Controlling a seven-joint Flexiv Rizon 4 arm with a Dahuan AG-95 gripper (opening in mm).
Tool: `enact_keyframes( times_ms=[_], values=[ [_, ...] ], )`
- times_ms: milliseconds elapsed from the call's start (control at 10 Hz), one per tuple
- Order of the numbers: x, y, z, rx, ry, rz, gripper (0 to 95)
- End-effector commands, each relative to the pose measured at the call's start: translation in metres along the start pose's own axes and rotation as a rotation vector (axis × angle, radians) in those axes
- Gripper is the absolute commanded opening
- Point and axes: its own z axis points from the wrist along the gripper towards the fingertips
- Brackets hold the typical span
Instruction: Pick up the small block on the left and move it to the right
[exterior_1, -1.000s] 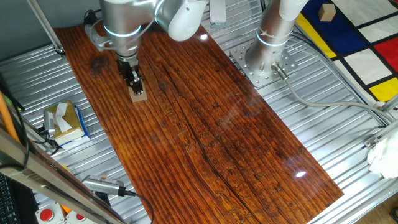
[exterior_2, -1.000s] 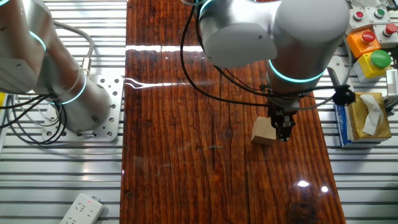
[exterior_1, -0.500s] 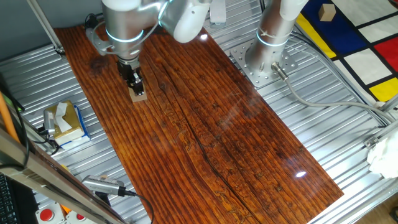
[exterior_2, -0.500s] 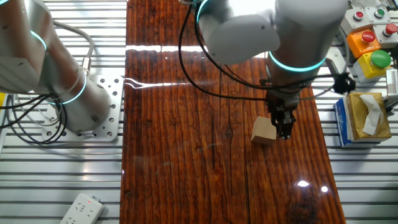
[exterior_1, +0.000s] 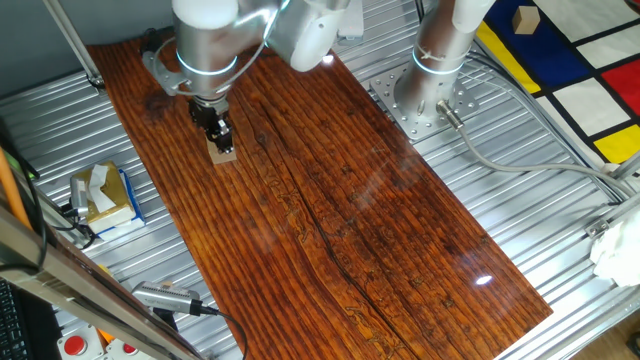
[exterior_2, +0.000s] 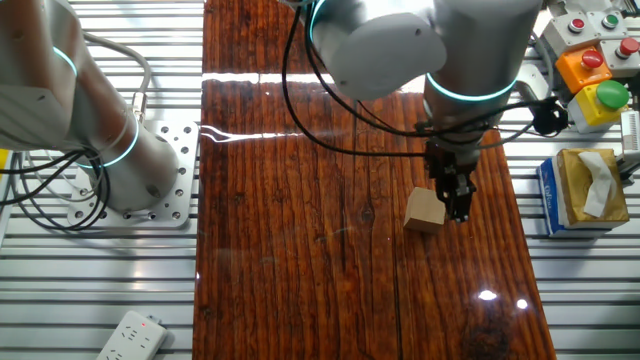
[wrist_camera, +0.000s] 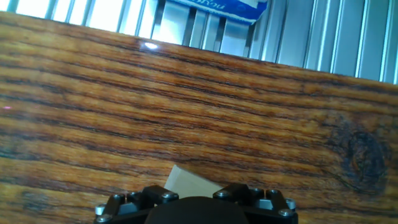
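The small block (exterior_2: 424, 211), a plain light-tan wooden cube, rests on the dark wooden board (exterior_2: 300, 150) on the side nearest the tissue box. In the one fixed view the block (exterior_1: 223, 154) sits just below the black fingers. My gripper (exterior_2: 459, 207) is above the block's edge on the tissue-box side, its fingers clear of it. In the hand view only a corner of the block (wrist_camera: 189, 183) shows, at the bottom edge between the two black finger mounts. The fingertips are hidden there, so their gap does not show.
A yellow-and-blue tissue box (exterior_2: 585, 190) stands off the board on the ribbed metal table beside the block. Coloured push buttons (exterior_2: 600, 85) sit beyond it. A second arm's base (exterior_2: 120, 170) is bolted across the board. A power strip (exterior_2: 130, 335) lies near the corner.
The arm's wrist has shifted slightly away from the block while the fingers stay almost where they were. The block has not moved.
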Motion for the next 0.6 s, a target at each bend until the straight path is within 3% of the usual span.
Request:
enact_keyframes(
  times_ms=[100, 600],
  values=[
    [-0.0008, 0.0009, 0.0001, -0.096, 0.001, 0.100, 76.0],
    [-0.0008, 0.0009, 0.0001, -0.153, -0.008, 0.131, 76.0]
  ],
)
